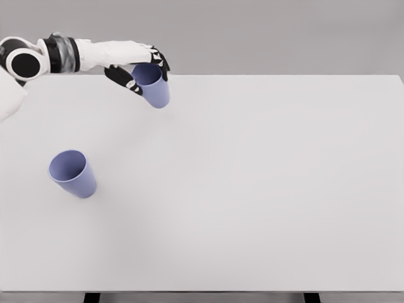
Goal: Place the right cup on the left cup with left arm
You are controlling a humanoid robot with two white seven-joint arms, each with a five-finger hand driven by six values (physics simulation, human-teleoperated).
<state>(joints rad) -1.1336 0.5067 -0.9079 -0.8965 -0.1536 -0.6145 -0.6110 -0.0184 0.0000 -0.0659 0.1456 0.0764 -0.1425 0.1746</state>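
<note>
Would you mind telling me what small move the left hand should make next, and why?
Probably carry the held cup toward the near-left until it hangs over the free cup. The left hand already grips it at the table's far edge, and the free cup stands open-mouthed, well apart.

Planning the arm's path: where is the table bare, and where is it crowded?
Bare: everything right of the held cup and the standing cup, out to the table edges. Crowded: the far-left corner, where the left hand grips its cup.
</note>
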